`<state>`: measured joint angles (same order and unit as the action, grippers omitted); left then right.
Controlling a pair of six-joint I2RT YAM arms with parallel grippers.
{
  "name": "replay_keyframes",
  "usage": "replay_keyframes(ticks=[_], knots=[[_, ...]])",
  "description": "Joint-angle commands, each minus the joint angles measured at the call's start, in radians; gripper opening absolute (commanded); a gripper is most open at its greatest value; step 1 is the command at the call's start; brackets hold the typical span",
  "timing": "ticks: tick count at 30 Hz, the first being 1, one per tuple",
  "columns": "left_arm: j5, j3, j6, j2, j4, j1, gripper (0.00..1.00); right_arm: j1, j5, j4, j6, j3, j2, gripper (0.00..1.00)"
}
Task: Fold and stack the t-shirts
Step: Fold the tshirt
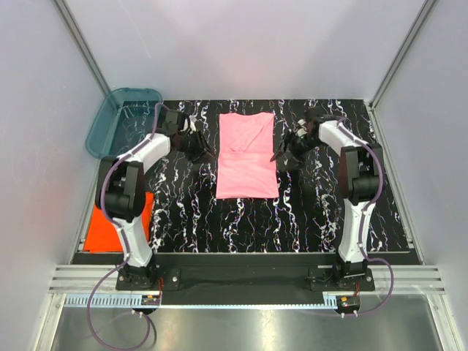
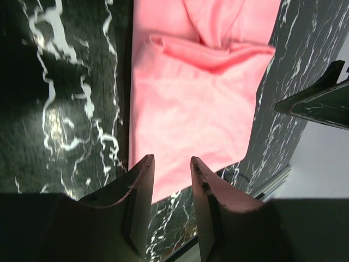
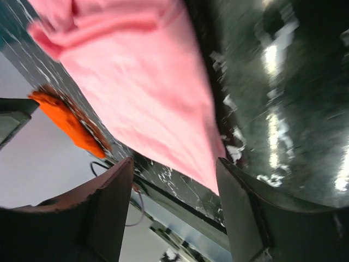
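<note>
While the pink t-shirt (image 1: 247,157) lies folded mid-desk (image 1: 307,212), the left claw (image 1: 201,150) and right claw (image 1: 279,155) flank it, both released and empty; the orange-red t-shirt (image 1: 110,228) lies at the far left.

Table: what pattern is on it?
The table is black with white marble veins; clearest from the top view.

Pink t-shirt (image 1: 247,157) lies folded centrally; orange-red t-shirt (image 1: 99,232) sits near-left.

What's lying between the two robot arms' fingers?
The pink t-shirt lies flat on the table between the left fingers and the right fingers; the top view shows it.
</note>
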<state>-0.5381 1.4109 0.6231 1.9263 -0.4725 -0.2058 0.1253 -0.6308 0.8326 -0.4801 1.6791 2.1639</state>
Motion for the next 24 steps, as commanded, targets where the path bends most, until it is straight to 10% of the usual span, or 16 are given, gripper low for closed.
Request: replay_keyframes(ticks=[1,6,12,24], knots=[[0.009,-0.078,-0.068,-0.091,0.003,-0.023,0.37,0.091,0.048,-0.025,0.0,-0.073,-0.11,0.68],[-0.109,-0.162,-0.056,-0.092,0.08,-0.061,0.37,0.152,0.02,-0.108,-0.023,-0.146,-0.159,0.55],[-0.177,-0.162,-0.007,-0.026,0.15,-0.133,0.32,0.151,-0.104,-0.162,0.003,-0.286,-0.179,0.1],[-0.043,-0.354,-0.062,-0.035,0.106,-0.135,0.24,0.053,-0.089,-0.21,0.066,-0.466,-0.186,0.02]])
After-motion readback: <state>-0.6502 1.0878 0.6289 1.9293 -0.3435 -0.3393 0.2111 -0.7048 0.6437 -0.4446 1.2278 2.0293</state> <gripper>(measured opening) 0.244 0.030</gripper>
